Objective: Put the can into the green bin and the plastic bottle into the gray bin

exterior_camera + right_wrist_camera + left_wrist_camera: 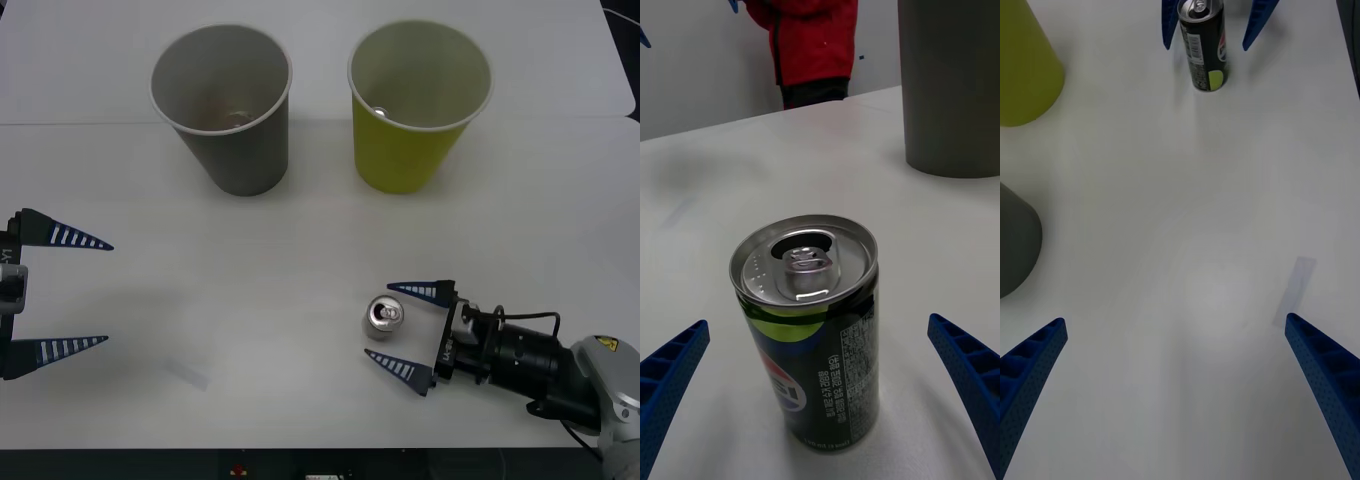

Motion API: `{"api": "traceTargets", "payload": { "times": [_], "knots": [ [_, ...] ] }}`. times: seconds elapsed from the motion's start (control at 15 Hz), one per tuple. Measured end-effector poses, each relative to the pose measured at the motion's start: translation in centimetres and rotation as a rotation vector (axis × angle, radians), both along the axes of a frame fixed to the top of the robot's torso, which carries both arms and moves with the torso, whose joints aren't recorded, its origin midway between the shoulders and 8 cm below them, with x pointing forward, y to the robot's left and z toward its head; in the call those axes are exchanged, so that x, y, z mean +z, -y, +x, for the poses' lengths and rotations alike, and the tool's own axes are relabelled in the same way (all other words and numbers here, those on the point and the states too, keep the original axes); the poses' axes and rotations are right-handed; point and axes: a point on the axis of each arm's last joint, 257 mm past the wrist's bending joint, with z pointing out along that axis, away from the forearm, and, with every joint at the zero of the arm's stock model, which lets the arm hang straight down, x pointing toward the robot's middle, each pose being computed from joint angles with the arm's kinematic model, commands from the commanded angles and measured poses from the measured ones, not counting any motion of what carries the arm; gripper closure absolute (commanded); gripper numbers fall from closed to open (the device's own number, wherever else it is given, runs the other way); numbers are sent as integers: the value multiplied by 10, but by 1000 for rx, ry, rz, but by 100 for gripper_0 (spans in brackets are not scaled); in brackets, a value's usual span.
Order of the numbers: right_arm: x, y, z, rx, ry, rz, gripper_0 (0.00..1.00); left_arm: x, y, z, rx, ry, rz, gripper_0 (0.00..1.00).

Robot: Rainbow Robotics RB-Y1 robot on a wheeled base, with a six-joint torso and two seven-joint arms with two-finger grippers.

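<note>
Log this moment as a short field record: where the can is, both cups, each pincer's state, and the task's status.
can: the can stands upright on the table, between the open fingers of the right pincer, not touching either
green bin: the green bin is upright, far right, something small and silvery inside
gray bin: the gray bin is upright, far left, contents unclear
left pincer: the left pincer is open above bare table at the left edge
status: can not yet grasped
</note>
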Motion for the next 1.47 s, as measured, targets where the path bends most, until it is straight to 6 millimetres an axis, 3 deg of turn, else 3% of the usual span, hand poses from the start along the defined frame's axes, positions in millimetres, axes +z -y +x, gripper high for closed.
{"api": "traceTargets", "payload": {
  "times": [0.13,0.33,0.4,0.53,1.2,1.47],
  "knots": [
    [0,-10,1,5,8,11,3,0,0,0,0,0,0,0],
    [4,-18,5,0,27,22,75,0,0,0,0,0,0,0],
    [4,-20,7,-7,32,22,95,0,0,0,0,0,0,0],
    [3,-24,10,-19,39,16,100,0,0,0,0,0,0,0],
    [16,-26,14,-27,44,56,100,0,0,0,0,0,0,0],
    [36,-8,11,-10,15,27,100,0,0,0,0,0,0,0]
  ]
}}
